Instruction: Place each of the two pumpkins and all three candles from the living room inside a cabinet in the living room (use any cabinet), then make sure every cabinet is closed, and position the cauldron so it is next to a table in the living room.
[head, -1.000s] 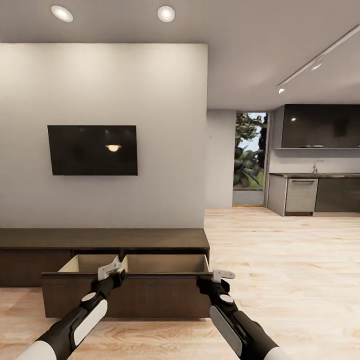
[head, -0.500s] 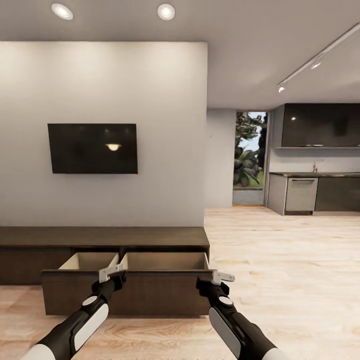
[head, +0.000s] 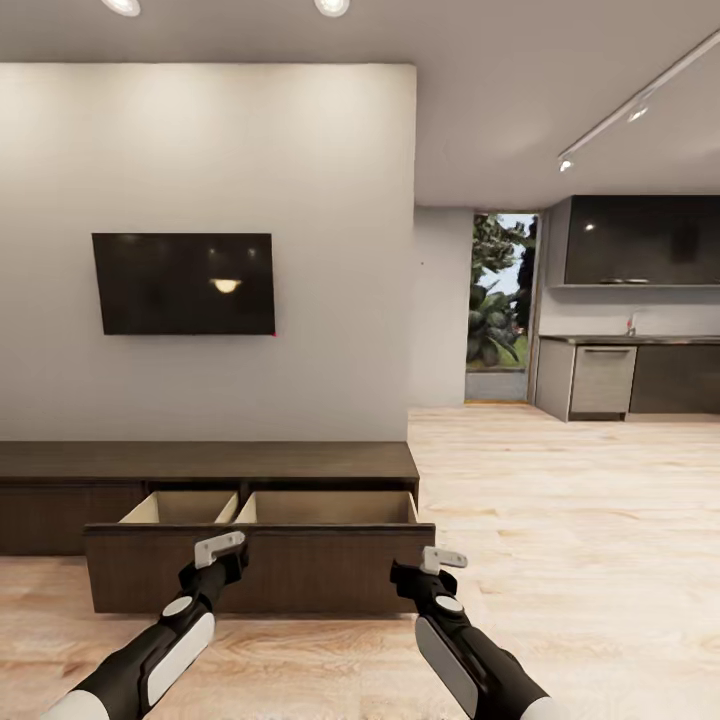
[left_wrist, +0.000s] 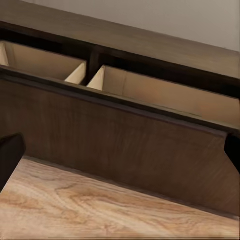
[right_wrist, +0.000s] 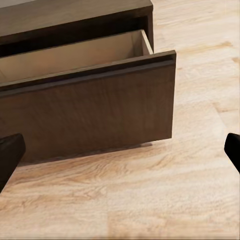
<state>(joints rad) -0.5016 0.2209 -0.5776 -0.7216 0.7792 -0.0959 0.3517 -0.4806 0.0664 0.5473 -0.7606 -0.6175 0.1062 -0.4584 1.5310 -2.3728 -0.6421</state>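
The long dark brown cabinet (head: 200, 462) stands against the grey wall. Its wide drawer (head: 300, 570) is pulled out and shows two pale beige compartments (left_wrist: 165, 92); their floors are hidden behind the drawer front. My left gripper (head: 220, 548) hangs open just in front of the drawer front, near its left part. My right gripper (head: 443, 557) is open too, by the drawer's right end, a little short of it. Both wrist views look at the drawer front (right_wrist: 90, 115) between dark, widely spread fingertips (left_wrist: 10, 152) (right_wrist: 10, 150). The pumpkins, candles, cauldron and table are out of view.
A black TV (head: 185, 284) hangs on the wall above the cabinet. Light wood floor (head: 580, 520) stretches off to the right toward a grey kitchen (head: 640, 375) and a doorway with plants (head: 500, 300).
The view has shifted downward a little. Both grippers, which were at the drawer's top edge, now sit lower and slightly away from the drawer front. The drawer stays open.
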